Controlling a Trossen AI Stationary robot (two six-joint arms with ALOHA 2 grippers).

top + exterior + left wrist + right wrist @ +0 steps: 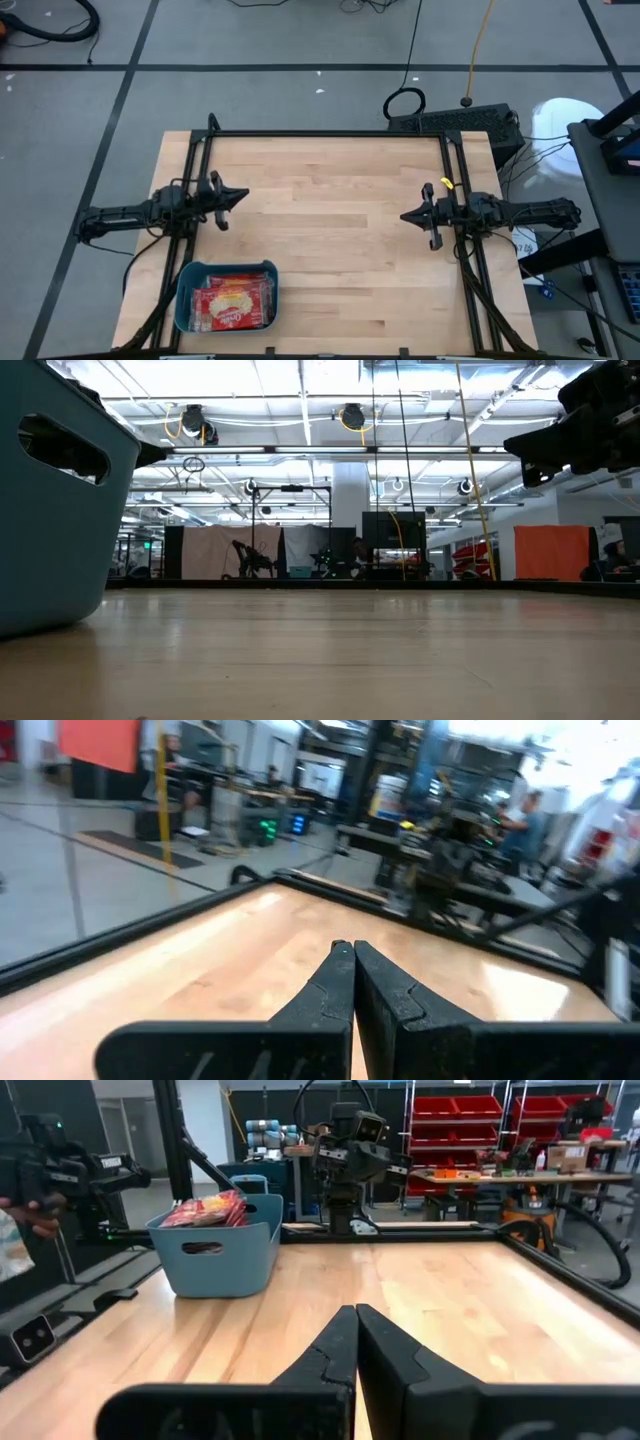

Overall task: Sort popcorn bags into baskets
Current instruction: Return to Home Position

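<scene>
All visible popcorn bags [232,303] lie piled in the teal bin [183,300] at the high view's lower left, none on the wooden table [330,230], and the left gripper [243,196] and right gripper [405,216] hover clenched and empty at mid-frame, so sorting looks finished.

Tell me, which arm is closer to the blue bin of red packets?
The left one: the left end effector is on the same side of the table as the bin; the right end effector is at the opposite side.
</scene>
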